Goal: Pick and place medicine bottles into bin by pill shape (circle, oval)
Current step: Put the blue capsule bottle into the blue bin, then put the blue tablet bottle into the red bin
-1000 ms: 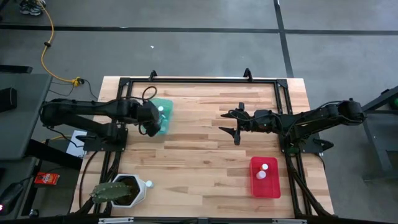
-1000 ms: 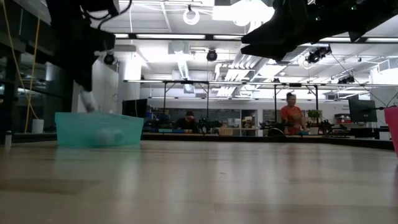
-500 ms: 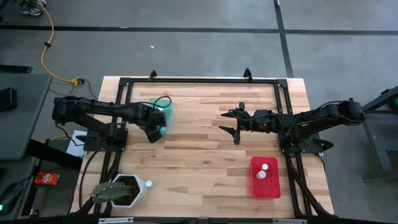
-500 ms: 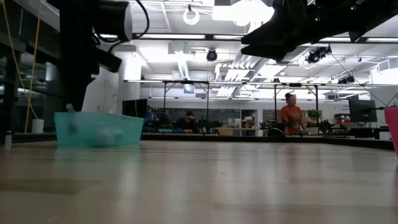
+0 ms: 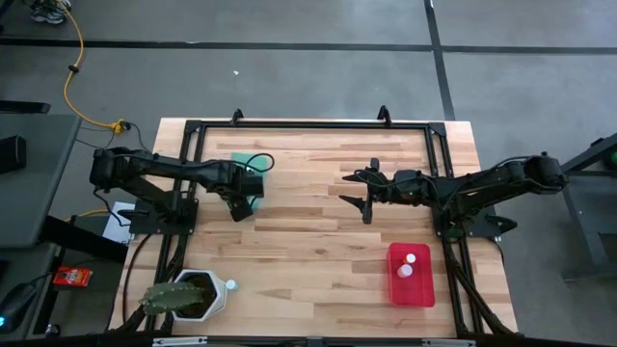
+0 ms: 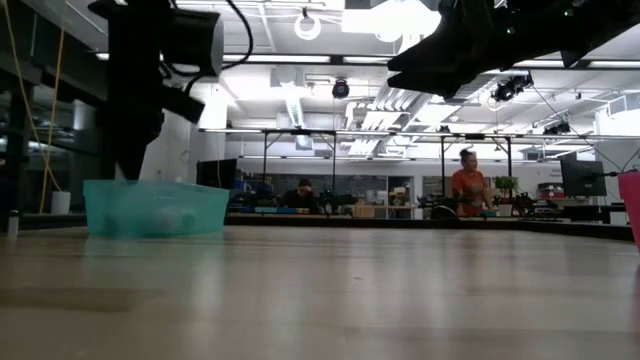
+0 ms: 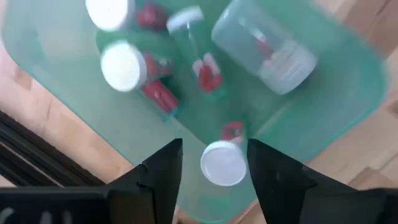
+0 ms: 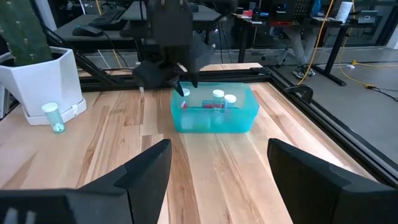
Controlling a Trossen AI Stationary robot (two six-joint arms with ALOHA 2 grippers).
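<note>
The teal bin (image 5: pixel 253 172) stands at the table's far left and also shows in the low view (image 6: pixel 155 208). Several white-capped medicine bottles (image 7: pixel 124 65) lie in it. My left gripper (image 7: pixel 214 168) hovers open above the bin's near end (image 5: pixel 238 202). One bottle (image 7: pixel 222 163) lies on the bin floor below the gap between its fingers. My right gripper (image 5: pixel 365 198) hangs open and empty over the table's middle right. The red bin (image 5: pixel 410 278) at the near right holds two bottles (image 5: pixel 408 264). One bottle (image 5: pixel 230 285) stands beside the cactus pot (image 5: pixel 198 294).
A black frame (image 5: pixel 308 125) runs round the table's edges. The white hexagonal cactus pot (image 8: pixel 43 78) stands at the near left corner. Bare wood (image 5: pixel 308 241) lies between the two bins. People show in the room beyond the table (image 6: pixel 468 185).
My left gripper has let go of the bottle it carried at the teal bin. The bottle has dropped into the bin and lies among the others. The left arm has shifted a little toward the table's right and its wrist has turned over the bin.
</note>
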